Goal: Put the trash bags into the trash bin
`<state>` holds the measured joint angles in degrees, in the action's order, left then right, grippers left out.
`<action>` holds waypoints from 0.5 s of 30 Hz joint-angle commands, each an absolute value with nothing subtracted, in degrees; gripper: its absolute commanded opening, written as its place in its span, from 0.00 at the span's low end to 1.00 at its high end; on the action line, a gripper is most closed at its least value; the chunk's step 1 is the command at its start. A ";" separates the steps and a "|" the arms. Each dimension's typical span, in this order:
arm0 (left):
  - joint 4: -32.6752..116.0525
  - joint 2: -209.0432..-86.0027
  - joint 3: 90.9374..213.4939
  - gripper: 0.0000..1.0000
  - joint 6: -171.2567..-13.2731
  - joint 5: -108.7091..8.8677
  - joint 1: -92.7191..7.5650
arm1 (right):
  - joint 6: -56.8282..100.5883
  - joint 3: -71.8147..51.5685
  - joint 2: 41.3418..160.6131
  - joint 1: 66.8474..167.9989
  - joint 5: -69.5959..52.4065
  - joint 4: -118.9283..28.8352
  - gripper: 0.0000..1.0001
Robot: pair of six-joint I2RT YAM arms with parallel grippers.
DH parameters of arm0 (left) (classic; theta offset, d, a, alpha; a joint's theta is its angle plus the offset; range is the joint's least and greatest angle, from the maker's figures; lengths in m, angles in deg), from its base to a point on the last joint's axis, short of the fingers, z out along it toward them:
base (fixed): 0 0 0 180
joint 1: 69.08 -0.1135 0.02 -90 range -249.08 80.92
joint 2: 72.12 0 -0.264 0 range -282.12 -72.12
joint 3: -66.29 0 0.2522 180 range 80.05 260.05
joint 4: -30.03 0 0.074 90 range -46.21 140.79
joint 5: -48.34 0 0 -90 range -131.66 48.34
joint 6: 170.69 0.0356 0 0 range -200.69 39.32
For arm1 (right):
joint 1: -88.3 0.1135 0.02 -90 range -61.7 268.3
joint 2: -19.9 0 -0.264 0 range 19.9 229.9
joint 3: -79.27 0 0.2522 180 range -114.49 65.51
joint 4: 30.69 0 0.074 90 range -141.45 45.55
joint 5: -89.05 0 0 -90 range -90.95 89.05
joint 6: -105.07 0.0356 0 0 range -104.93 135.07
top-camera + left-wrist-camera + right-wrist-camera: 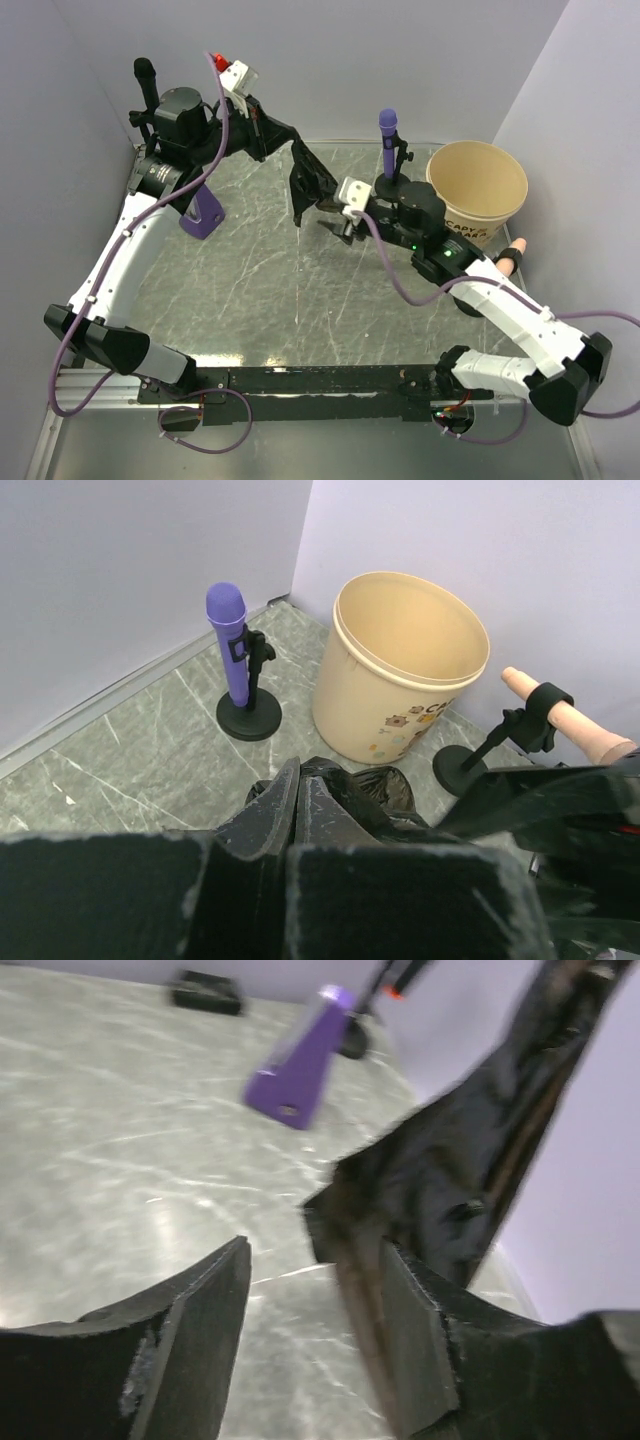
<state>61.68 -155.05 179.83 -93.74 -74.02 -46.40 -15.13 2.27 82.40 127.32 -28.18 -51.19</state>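
Observation:
A black glossy trash bag [304, 185] hangs above the table at the back middle. My left gripper [290, 138] is shut on its top edge. In the left wrist view the crinkled film [375, 790] bunches just beyond the closed left gripper [298, 780]. My right gripper [336, 228] is at the bag's lower end, open. In the right wrist view the bag [470, 1150] hangs along the inner side of the right finger [420, 1350], and the gap of the right gripper [315, 1260] shows bare table. The tan trash bin [478, 212] stands upright at the back right, its pale inside bare [405, 630].
A purple microphone on a black stand [388, 140] is just left of the bin. A beige microphone on a stand [512, 256] is on the bin's near right. A black microphone [145, 80] and a purple block [205, 215] stand at the back left. Walls close three sides.

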 commanded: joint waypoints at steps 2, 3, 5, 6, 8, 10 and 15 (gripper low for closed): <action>59.09 -153.24 182.26 0.01 -95.71 -76.20 -46.66 | -16.14 0.74 86.07 129.17 -13.09 -39.80 0.58; 58.82 -153.15 182.09 0.01 -95.89 -76.37 -46.58 | -15.87 0.39 86.43 129.25 -12.13 -39.36 0.58; 58.47 -152.98 181.83 0.01 -96.41 -76.81 -46.75 | -15.70 -0.14 87.39 129.25 -11.41 -38.39 0.58; 58.12 -152.98 181.65 0.01 -96.85 -76.90 -46.93 | -15.61 -0.32 87.74 129.17 -11.15 -38.13 0.59; 57.59 -152.80 181.12 0.00 -97.12 -77.69 -47.28 | -15.00 -1.02 88.27 129.17 -10.54 -37.69 0.59; 57.24 -152.54 180.42 0.01 -97.12 -78.31 -47.54 | -13.86 -1.72 88.45 129.17 -8.70 -37.16 0.57; 57.06 -150.78 177.35 0.01 -95.28 -79.10 -48.16 | -13.94 -4.36 88.19 128.29 -8.86 -39.78 0.03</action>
